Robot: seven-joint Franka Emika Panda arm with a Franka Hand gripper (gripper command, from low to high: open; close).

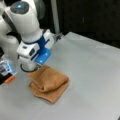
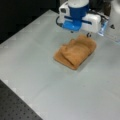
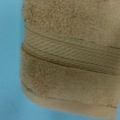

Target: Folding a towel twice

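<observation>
Orange-brown terry, the towel lies bunched in loose layers under the gripper, jaws open and not holding it.

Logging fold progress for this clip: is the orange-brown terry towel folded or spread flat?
Folded. The orange-brown terry towel lies as a compact, layered bundle in both front views, upper layer overlapping lower. The gripper sits at its edge.

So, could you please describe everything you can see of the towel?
The towel is orange-brown terry cloth, folded into a thick layered bundle lying flat on the grey table. The wrist view shows a woven striped band across its pile. The hand sits at the bundle's edge at a front view's left; it is not holding the towel.
</observation>
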